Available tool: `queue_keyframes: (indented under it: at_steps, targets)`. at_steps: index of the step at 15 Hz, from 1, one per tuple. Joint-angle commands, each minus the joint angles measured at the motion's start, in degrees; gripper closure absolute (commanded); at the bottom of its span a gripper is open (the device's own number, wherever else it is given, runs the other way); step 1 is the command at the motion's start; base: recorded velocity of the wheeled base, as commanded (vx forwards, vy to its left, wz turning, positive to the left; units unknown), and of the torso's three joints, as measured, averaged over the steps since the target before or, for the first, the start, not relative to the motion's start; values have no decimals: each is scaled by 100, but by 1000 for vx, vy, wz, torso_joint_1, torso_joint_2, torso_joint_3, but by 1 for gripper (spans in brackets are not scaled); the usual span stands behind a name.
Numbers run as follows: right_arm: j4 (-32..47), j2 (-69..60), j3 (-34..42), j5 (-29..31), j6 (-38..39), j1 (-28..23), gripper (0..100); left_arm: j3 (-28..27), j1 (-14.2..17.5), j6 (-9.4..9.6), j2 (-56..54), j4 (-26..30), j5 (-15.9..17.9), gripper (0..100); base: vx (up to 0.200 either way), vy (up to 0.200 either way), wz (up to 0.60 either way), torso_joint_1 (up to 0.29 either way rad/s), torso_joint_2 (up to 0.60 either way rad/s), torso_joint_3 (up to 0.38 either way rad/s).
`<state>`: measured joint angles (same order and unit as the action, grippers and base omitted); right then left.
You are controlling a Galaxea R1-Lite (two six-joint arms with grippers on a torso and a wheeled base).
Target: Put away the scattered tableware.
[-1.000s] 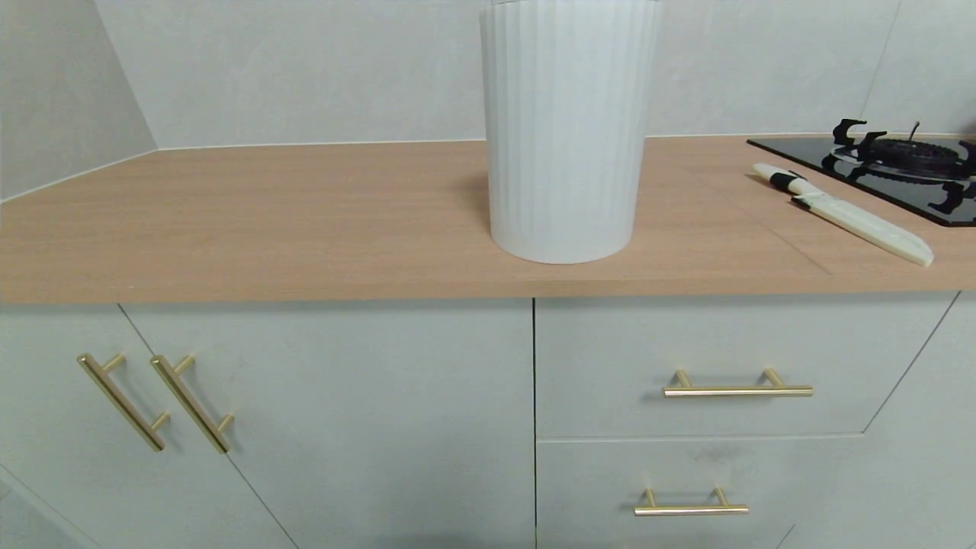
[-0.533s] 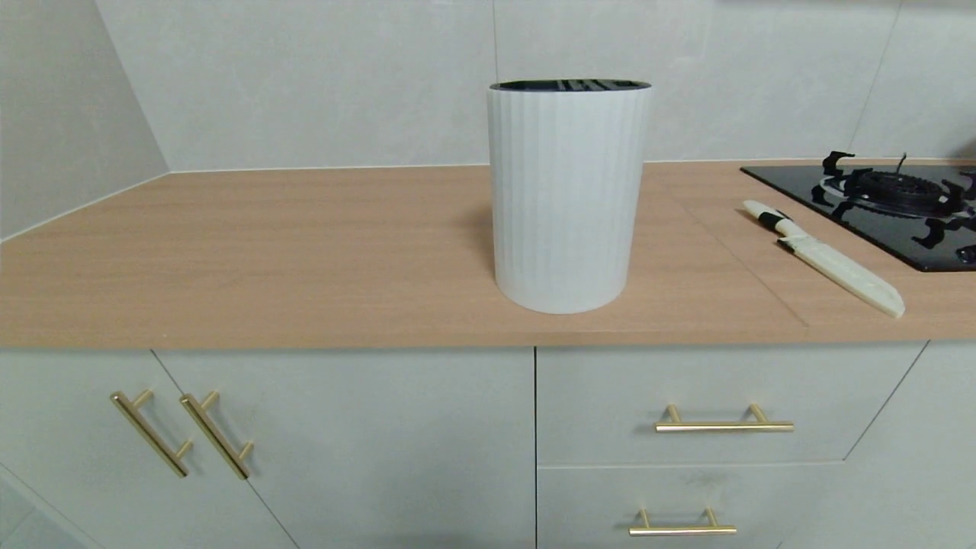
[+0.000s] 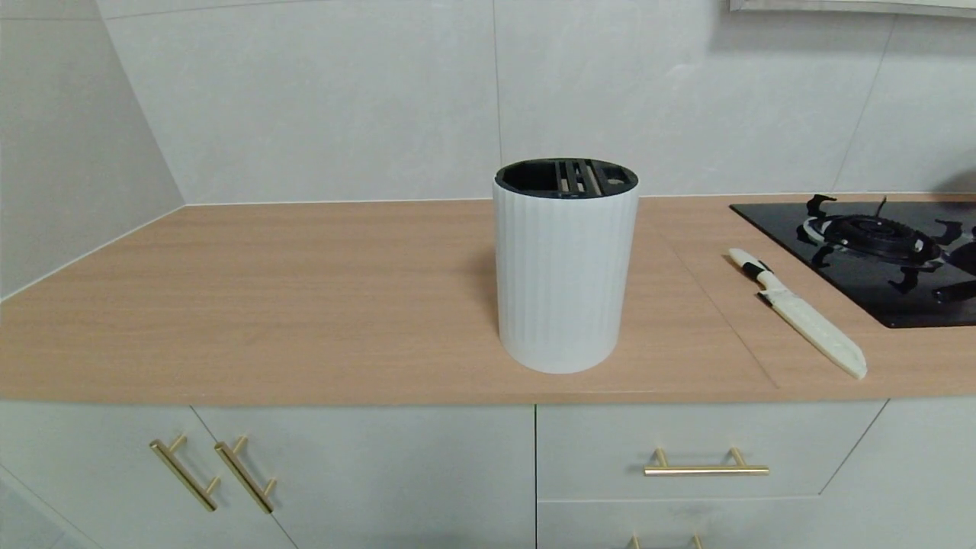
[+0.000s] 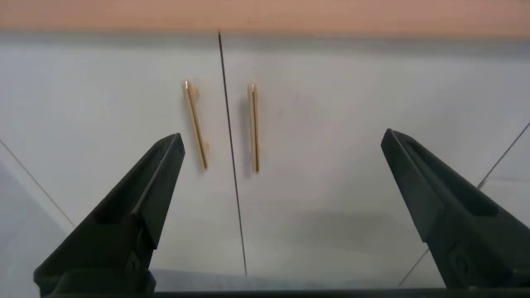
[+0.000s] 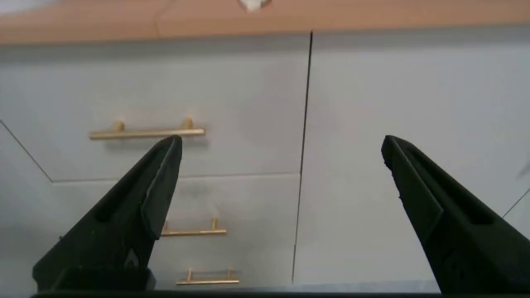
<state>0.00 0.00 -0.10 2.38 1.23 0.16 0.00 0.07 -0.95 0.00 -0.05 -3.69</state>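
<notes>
A tall white ribbed knife holder (image 3: 565, 271) with a black slotted top stands in the middle of the wooden counter (image 3: 267, 305). A cream-bladed knife (image 3: 801, 313) with a white and black handle lies flat on the counter to its right, blade tip toward the front edge. My left gripper (image 4: 281, 157) is open below counter height, facing the two gold handles (image 4: 224, 124) of the cabinet doors. My right gripper (image 5: 281, 157) is open too, facing the drawer fronts and their gold handles (image 5: 147, 131). The knife's tip (image 5: 253, 4) peeks over the counter edge.
A black gas hob (image 3: 869, 248) with a burner grate occupies the counter's far right, close to the knife. Grey tiled walls close off the back and left. Cabinet doors (image 3: 305, 480) and drawers (image 3: 701, 450) with gold handles sit under the counter.
The head camera has risen, so the whole scene has slid down in view and the holder's slotted top now shows. Nothing on the counter has moved.
</notes>
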Motion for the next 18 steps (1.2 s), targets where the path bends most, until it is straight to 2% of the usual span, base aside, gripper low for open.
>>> queue_keyframes:
  at_steps: [1, 10, 18]
  targets:
    - [0, 9, 1, 0, 0, 2, 0, 0, 1, -2, 0, -4, -9, 0, 0, 0, 0, 173, -471, -300]
    - [0, 9, 1, 61, 0, 2, 0, 0, 1, -2, 0, -4, 0, 0, 0, 0, 0, 202, -506, -308]
    - [0, 9, 1, 61, 9, 2, 0, 0, 1, -2, 0, -4, 0, 0, 0, 0, 0, 254, -568, -322]
